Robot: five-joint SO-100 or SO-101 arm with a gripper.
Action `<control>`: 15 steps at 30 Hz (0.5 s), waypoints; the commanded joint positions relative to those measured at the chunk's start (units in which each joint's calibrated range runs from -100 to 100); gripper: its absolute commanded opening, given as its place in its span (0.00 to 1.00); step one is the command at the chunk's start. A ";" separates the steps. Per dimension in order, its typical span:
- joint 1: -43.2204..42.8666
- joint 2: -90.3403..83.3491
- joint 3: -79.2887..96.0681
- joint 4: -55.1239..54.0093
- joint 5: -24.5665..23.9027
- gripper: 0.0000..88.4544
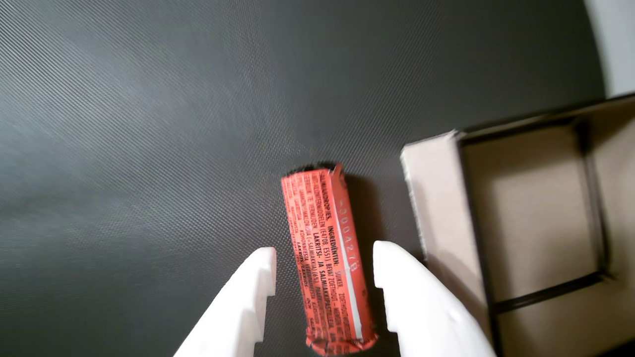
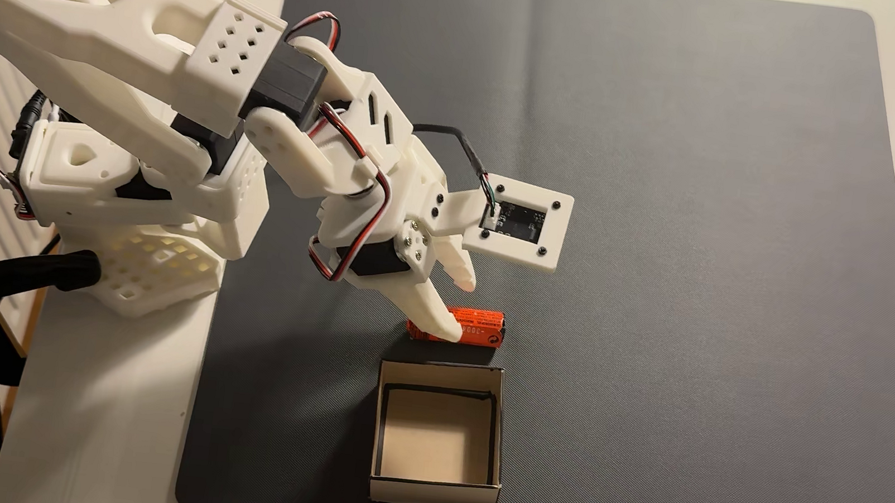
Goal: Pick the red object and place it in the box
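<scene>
Your red roll (image 1: 325, 263) lies flat on the dark mat (image 2: 700, 210), just beside the near wall of the open box (image 2: 432, 492); that short gap should make the carry a small one. In the wrist view the roll runs lengthwise between the two white fingers (image 1: 248, 302), so they can close across its narrow width, not its length. Your hand (image 1: 325, 260) is spread wider than the roll, one finger on each side, with mat visible in both gaps. It grips nothing yet. The box stands empty, tan floor bare.
</scene>
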 commanded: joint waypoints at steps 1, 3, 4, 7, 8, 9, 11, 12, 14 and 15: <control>0.15 2.09 0.73 -3.57 0.11 0.18; 0.07 3.02 1.00 -4.27 0.11 0.18; 0.07 3.45 1.00 -4.45 0.11 0.18; 0.07 4.30 1.00 -4.62 0.17 0.17; 0.07 4.47 1.00 -4.62 0.17 0.17; 0.07 4.47 1.09 -4.62 0.17 0.17; 0.07 4.47 1.64 -4.62 0.17 0.17; 0.15 4.47 1.73 -4.62 0.17 0.16; 0.30 4.47 2.36 -4.62 0.17 0.11; 0.30 4.47 2.54 -4.62 0.17 0.09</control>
